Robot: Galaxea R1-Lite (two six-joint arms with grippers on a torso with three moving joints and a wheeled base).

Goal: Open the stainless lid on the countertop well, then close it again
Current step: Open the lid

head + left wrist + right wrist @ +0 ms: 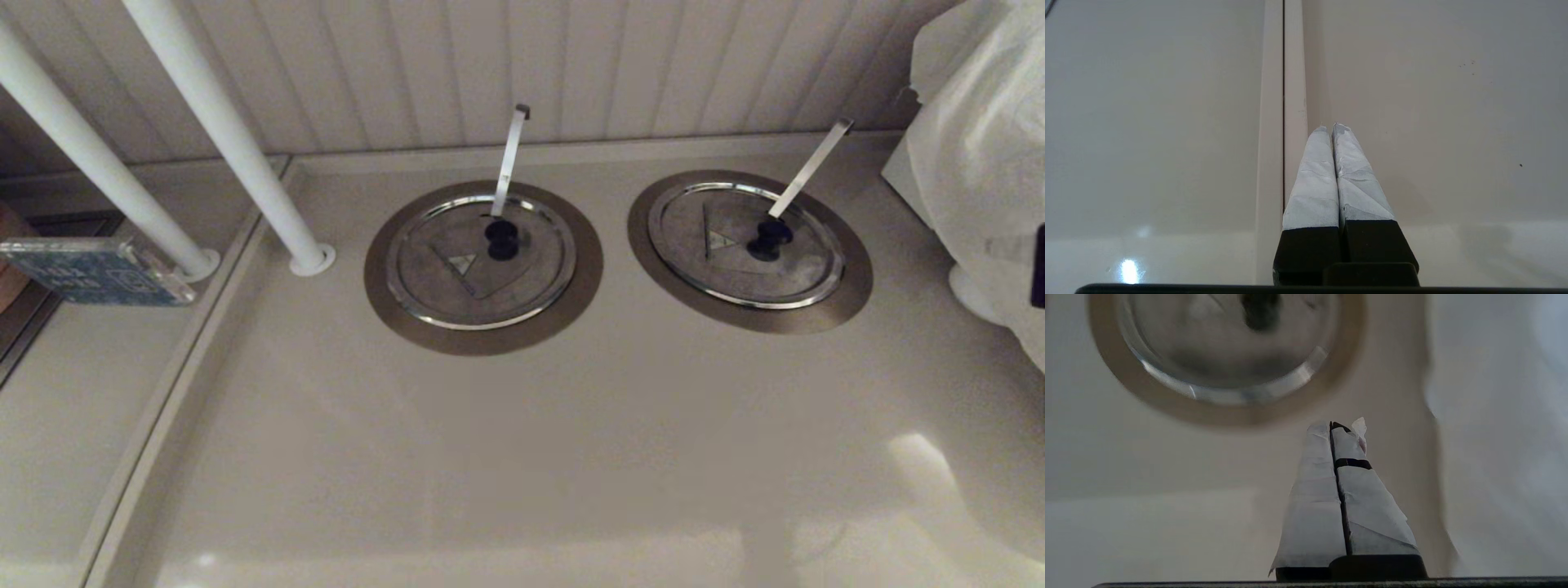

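No brand or readable writing shows on the steel parts; the only marks are a small triangle sticker (pixel 721 240) on the stainless lid (pixel 744 243) and a like one on its twin, their symbols too small to make out; a blue-patterned card (pixel 90 271) at the far left carries print that cannot be read.

The stainless lid is the right-hand disc of two on the pale countertop (pixel 522 457), lying flat and closed in the countertop well (pixel 849 286), whose wide brushed ring surrounds it on all sides; its black knob (pixel 770 237) stands near the centre, and its flat metal strip (pixel 810 169) rises from beside the knob, its long axis slanting strongly up and away toward the robot's right and the back wall; the wedge-shaped flap widens from the knob toward the robot's left.

Counted: two discs, two rings, two knobs, two strips, two stickers, two white poles (pixel 229 139) at the left; the twin lid (pixel 482 261) sits in its own ring just to the left, apart from the first, its strip nearly upright.

Only the right arm appears in the head view; the right gripper (pixel 1337 426) hovers over bare countertop near the rim of the well, its white-wrapped fingers pressed together on nothing; the left gripper (pixel 1331 127) hangs above a seam (pixel 1283 122) in the counter, fingers likewise closed tip to tip and holding nothing.

A white wrapped bulk (pixel 980 163) stands at the right edge.
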